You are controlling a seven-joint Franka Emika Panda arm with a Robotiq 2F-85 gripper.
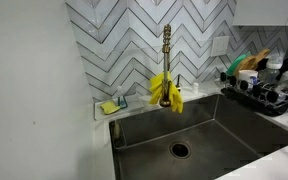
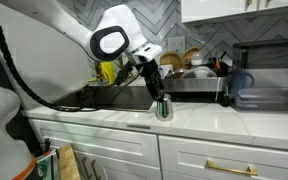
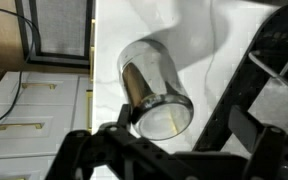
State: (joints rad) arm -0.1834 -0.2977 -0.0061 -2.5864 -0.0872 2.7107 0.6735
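Fingers (image 3: 96, 152) fully spread, gripping nothing. A metal tumbler (image 3: 154, 92) sits in the gap between them, and I see no contact on either side. In an exterior view the gripper (image 2: 157, 92) hangs nose-down right over the tumbler (image 2: 162, 110), tips about level with its upper wall. How far down they reach, I can't tell. The tumbler stands upside down on the white countertop (image 2: 199, 118) near the front edge. Its long axis is vertical and roughly in line with the gripper's own axis, so it lies straight below and between the fingers, not off to one side. The wrist view looks at its closed base at a slant, with something brownish on its side. The sink (image 2: 109, 97) is just behind the arm. The faucet (image 1: 167, 45) with yellow gloves (image 1: 165, 92) draped on it, the sponge (image 1: 108, 107) and the dish rack (image 1: 259, 92) are well apart from the tumbler. Single arm, so no question of which is nearer.
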